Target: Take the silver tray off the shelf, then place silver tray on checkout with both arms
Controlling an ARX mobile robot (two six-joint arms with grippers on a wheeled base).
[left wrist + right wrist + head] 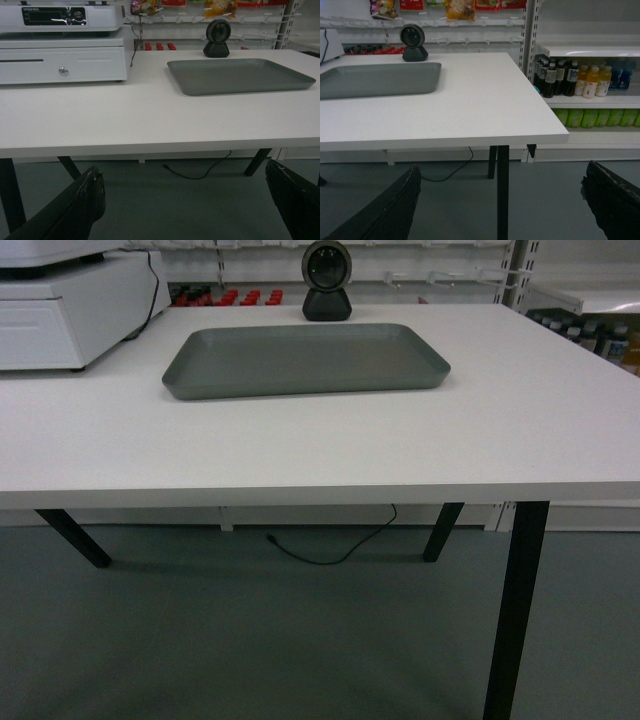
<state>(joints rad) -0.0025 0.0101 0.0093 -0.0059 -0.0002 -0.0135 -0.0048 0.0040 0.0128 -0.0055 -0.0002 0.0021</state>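
white checkout [520,430] | silver tray [305,360] flat on top | left end effector [185,200], right end effector [500,200] released, well back from tray

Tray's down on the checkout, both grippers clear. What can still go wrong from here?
Little. The silver tray lies flat on the checkout, well in from its edges. Its back rim sits close to the black scanner; any nudge could knock it. Both open grippers are well back from the tabletop edge, so raising them straight up would not strike it.

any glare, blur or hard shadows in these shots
Head view: even, soft light, faint shadow under the silver tray, no glare. Left wrist view: the gripper fingers are dark and blurred at the bottom edge. Right wrist view: the same with its gripper; bottles slightly soft.
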